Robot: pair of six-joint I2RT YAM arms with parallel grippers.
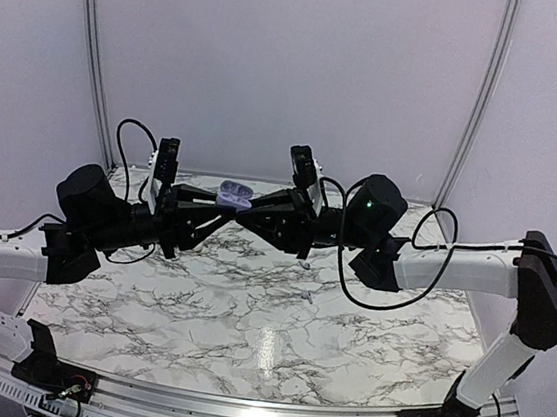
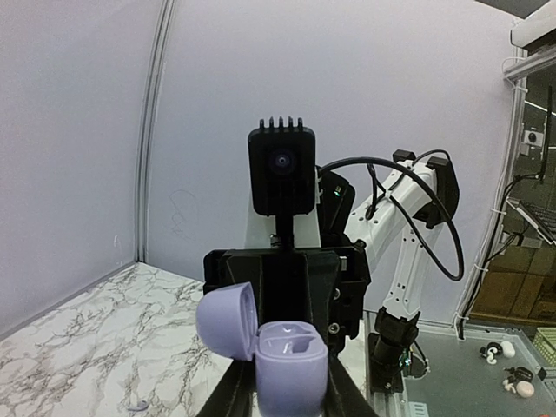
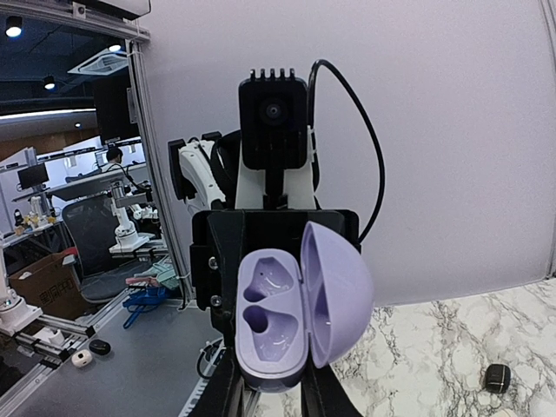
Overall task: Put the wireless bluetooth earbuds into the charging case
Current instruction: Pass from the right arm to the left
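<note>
A pale lilac charging case (image 1: 233, 195) hangs in the air above the back of the marble table, between my two grippers, which meet tip to tip. Its lid (image 2: 226, 320) is swung open. The left gripper (image 2: 289, 395) is shut on the case body (image 2: 291, 369). The right gripper (image 3: 274, 393) is shut on the same case (image 3: 271, 326), whose two moulded wells face its camera and hold nothing. Two small lilac earbuds lie on the marble below. A small black piece (image 3: 496, 377) also lies on the table; I cannot tell whether it is an earbud.
White flat walls close in the back and sides of the marble table (image 1: 245, 326). Beyond the table's edge, small white and black pieces (image 2: 508, 365) lie on a grey bench. Both arms stretch inward from the table's sides.
</note>
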